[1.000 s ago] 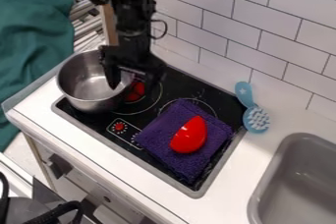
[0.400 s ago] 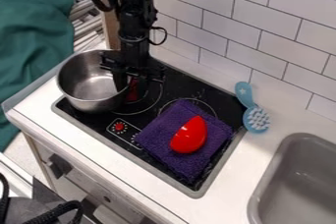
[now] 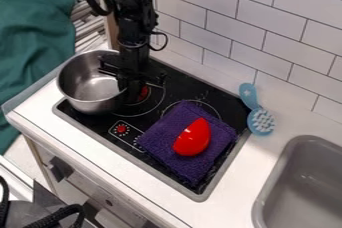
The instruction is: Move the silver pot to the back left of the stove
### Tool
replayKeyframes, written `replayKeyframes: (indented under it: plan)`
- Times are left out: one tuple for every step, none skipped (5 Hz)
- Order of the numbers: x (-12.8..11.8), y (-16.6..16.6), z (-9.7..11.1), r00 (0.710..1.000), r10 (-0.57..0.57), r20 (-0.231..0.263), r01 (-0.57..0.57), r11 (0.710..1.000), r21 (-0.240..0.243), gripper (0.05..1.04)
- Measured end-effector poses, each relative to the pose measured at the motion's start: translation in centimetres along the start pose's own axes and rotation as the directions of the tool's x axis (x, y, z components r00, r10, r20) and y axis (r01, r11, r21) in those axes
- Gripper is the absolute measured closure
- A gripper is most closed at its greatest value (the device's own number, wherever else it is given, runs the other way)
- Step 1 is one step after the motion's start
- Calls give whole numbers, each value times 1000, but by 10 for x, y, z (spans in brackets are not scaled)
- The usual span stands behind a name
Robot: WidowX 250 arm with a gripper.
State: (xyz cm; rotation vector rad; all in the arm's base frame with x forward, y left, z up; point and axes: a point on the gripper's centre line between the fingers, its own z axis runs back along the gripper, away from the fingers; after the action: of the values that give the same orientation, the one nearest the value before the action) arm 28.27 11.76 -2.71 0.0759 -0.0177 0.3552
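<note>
Camera view, arm hanging down, by pot

1 black arm extends down from the top edge, near vertical; gripper oriented downward.

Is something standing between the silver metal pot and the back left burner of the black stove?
Nothing loose is visible there. Only the black claw is between them, at the rim of the pot beside the burner; the purple cloth lies outside this path.
</note>
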Motion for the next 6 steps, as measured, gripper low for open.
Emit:
replayKeyframes:
  plan:
    - [-2, 0, 0, 1000, -7, 3, 7, 1000, -3, 1027]
    - [-2, 0, 9, 1000, 5, 14, -5, 1000, -2, 1028]
    - [-2, -3, 30, 999, 40, 24, -40, 999, 17, 1028]
    - [16, -10, 54, 997, 8, 77, -12, 999, 46, 1028]
    - [40, -28, 64, 993, -56, 107, 50, 997, 52, 1028]
    - [56, -39, 48, 993, -92, 68, 89, 994, 56, 1028]
